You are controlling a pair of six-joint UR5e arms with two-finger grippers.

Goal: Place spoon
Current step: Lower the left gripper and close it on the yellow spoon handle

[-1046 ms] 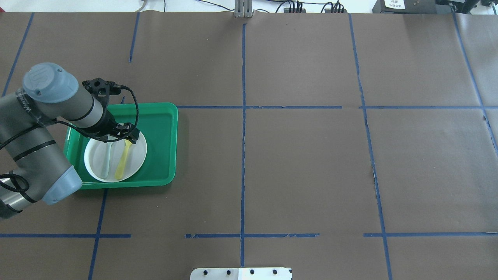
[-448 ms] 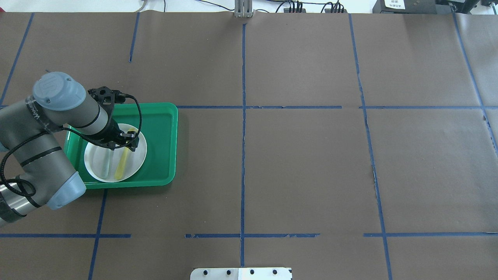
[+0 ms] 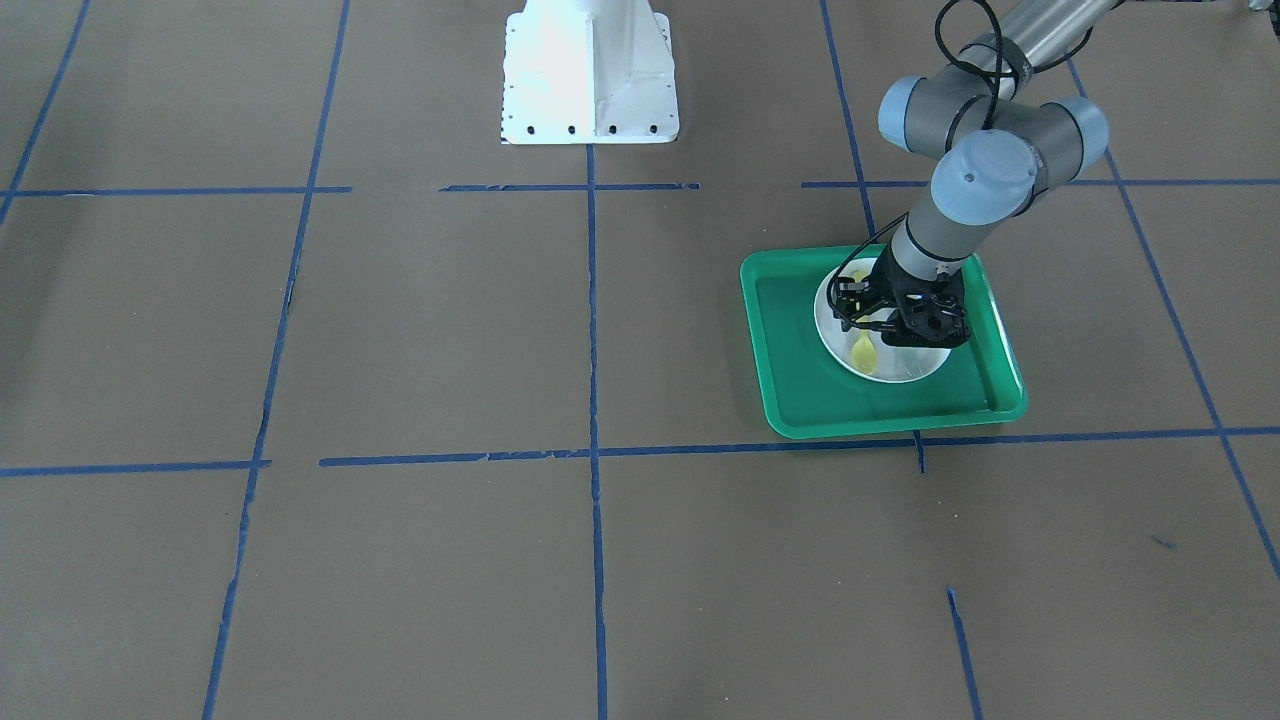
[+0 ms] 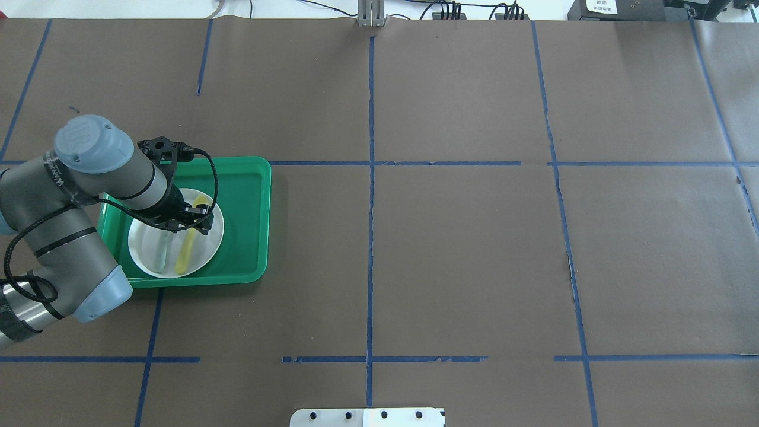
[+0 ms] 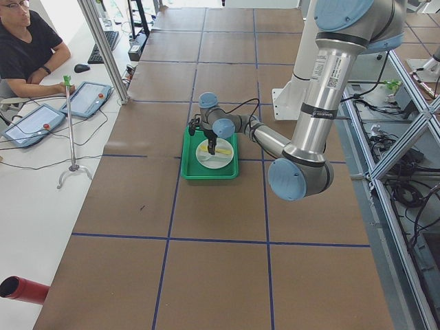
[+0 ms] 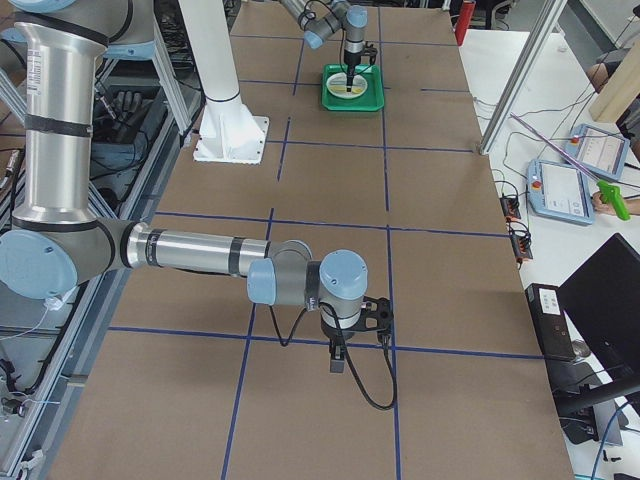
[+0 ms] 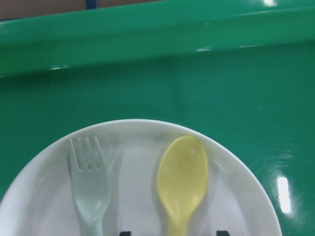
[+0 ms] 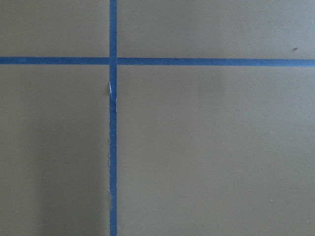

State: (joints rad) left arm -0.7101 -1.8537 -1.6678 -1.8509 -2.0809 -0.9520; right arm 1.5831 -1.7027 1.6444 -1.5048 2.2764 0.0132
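The yellow spoon [image 7: 182, 182] lies on a white plate [image 7: 133, 196] in a green tray [image 7: 197, 83], bowl toward the far rim, next to a pale grey-green fork [image 7: 91, 191]. My left gripper [image 7: 173, 232] is open, low over the plate, with one finger on each side of the spoon's handle. In the overhead view the left gripper [image 4: 188, 222] covers the spoon's [image 4: 187, 249] bowl end. It also shows in the front view [image 3: 872, 333] over the spoon [image 3: 864, 350]. My right gripper [image 6: 338, 362] shows only in the right side view, and I cannot tell its state.
The tray [image 4: 246, 196] sits at the table's left side, the plate [image 4: 142, 243] in its left half with the fork [image 4: 160, 252] on it. Brown paper with blue tape lines covers the table. The robot's white base plate [image 3: 588, 70] stands at the near edge.
My left arm has swung in and the gripper has come down lower over the spoon's handle. The spoon, fork, plate and tray have not moved.
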